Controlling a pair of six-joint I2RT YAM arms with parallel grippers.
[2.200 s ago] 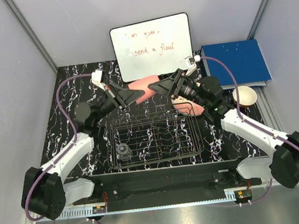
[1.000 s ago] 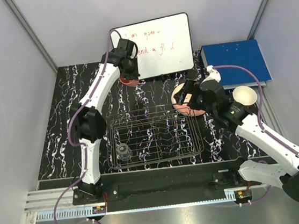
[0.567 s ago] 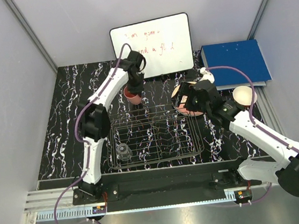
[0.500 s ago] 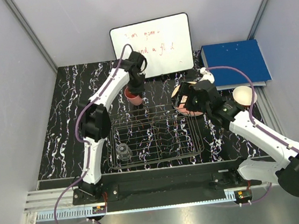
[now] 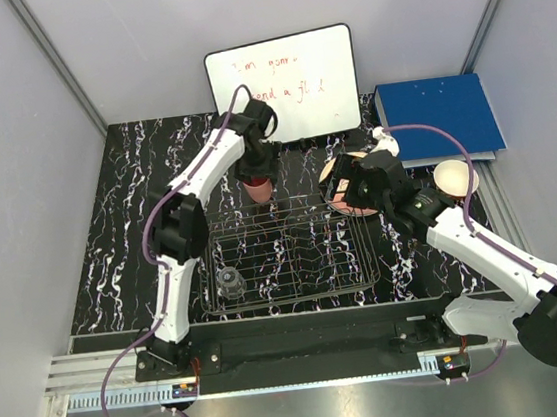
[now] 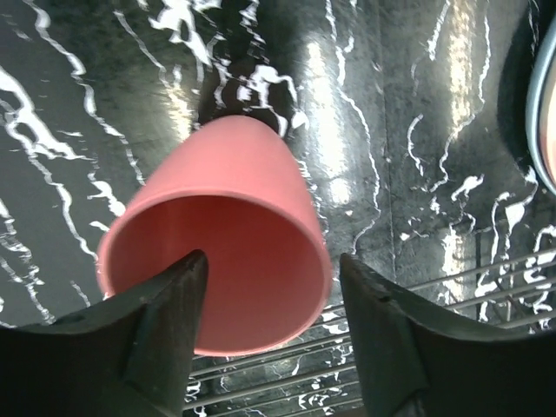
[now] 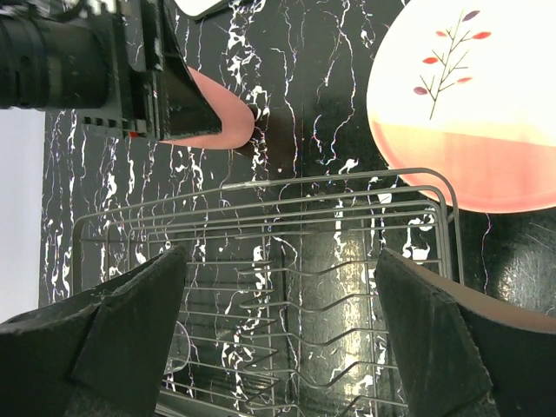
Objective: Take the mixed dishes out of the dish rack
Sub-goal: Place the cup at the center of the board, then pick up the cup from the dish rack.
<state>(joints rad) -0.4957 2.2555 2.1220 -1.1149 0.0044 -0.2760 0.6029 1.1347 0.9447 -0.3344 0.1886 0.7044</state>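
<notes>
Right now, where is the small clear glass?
In the top view, the small clear glass stands in the dark wire dish rack, at its near-left corner.

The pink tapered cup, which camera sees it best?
The left wrist view: the pink tapered cup fills the frame, its open mouth showing. The top view shows it small; the right wrist view, a sliver behind the left tool.

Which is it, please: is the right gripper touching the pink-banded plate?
Apart. The right wrist view shows rack and table between the open right gripper and the plate.
</notes>
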